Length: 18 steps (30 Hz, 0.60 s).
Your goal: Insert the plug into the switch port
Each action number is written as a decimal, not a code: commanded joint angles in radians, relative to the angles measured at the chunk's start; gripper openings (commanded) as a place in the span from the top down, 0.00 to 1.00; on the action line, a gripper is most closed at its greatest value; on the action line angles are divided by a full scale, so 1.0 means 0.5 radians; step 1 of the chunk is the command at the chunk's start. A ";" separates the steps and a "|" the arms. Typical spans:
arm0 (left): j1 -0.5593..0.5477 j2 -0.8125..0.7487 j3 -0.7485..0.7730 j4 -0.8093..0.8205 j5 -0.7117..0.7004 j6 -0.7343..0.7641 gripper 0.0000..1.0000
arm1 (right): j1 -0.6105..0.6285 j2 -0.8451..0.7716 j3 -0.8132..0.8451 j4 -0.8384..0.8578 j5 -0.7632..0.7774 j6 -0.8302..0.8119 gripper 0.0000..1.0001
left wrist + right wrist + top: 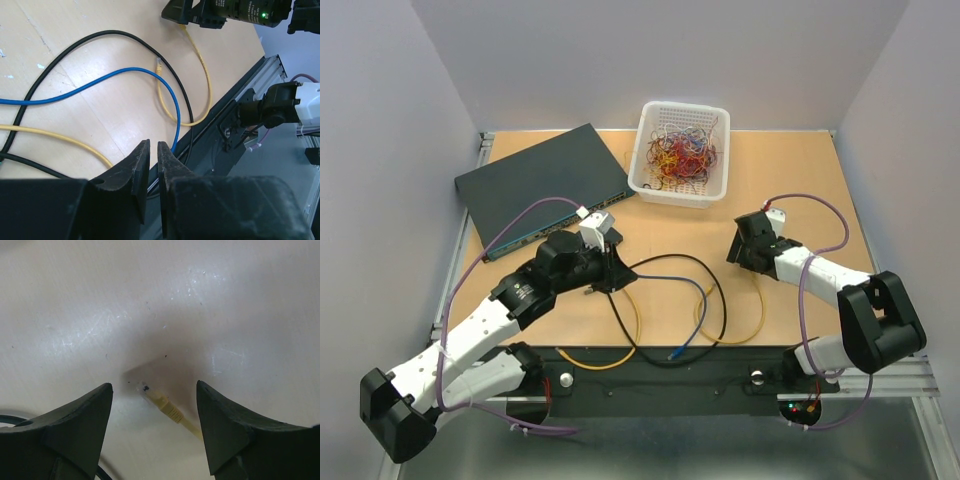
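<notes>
- The plug (159,400) is a clear snap-in connector with a yellow boot. It lies flat on the table (150,300) at the end of a yellow cable (190,426), right of centre in the overhead view.
- The right gripper (153,384) hangs over it with its jaws spread wide. One finger (80,425) stands on each side of the plug, and neither touches it.
- The left gripper (153,142) has its jaws drawn almost together, leaving only a thin slit. Nothing shows between them.
- I cannot pick out the switch port in any view. The left arm's wrist covers part of the table and may hide it. The large dark blue-grey box (545,185) at the far left is well apart from the plug.
- Handling, as I judge it: the plug looks light and rigid, made of smooth plastic that could slip or twist in the pads. Its latch tab is thin and probably fragile.
- The cable is limp and springy, so it will likely drag on the plug and try to turn it.
- The best hold looks to be across the two flat sides of the boot, just behind the clear tip. That leaves the nose free to enter a socket and keeps the pads off the latch.
- A blue cable (90,85) and a black cable (100,37) loop nearby and could snag the yellow one as it lifts.
</notes>
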 commanded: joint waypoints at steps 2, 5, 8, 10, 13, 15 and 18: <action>-0.005 0.001 0.004 0.083 -0.006 0.046 0.77 | -0.018 0.038 -0.030 0.056 -0.114 0.018 0.28; -0.005 0.013 0.007 0.086 -0.006 0.046 0.77 | -0.018 0.038 -0.048 0.053 -0.163 0.027 0.33; -0.005 0.031 0.007 0.089 -0.009 0.046 0.77 | -0.018 0.001 -0.070 0.053 -0.191 0.033 0.39; -0.005 0.038 0.004 0.089 -0.009 0.049 0.77 | -0.018 -0.008 -0.094 0.053 -0.234 0.036 0.48; -0.005 0.037 0.007 0.089 -0.009 0.043 0.77 | -0.018 -0.014 -0.110 0.053 -0.310 0.039 0.65; -0.005 0.041 0.001 0.092 -0.018 0.046 0.77 | -0.018 -0.014 -0.122 0.053 -0.365 0.036 0.82; -0.005 0.041 0.001 0.092 -0.033 0.037 0.78 | -0.018 -0.054 -0.140 0.059 -0.424 0.030 1.00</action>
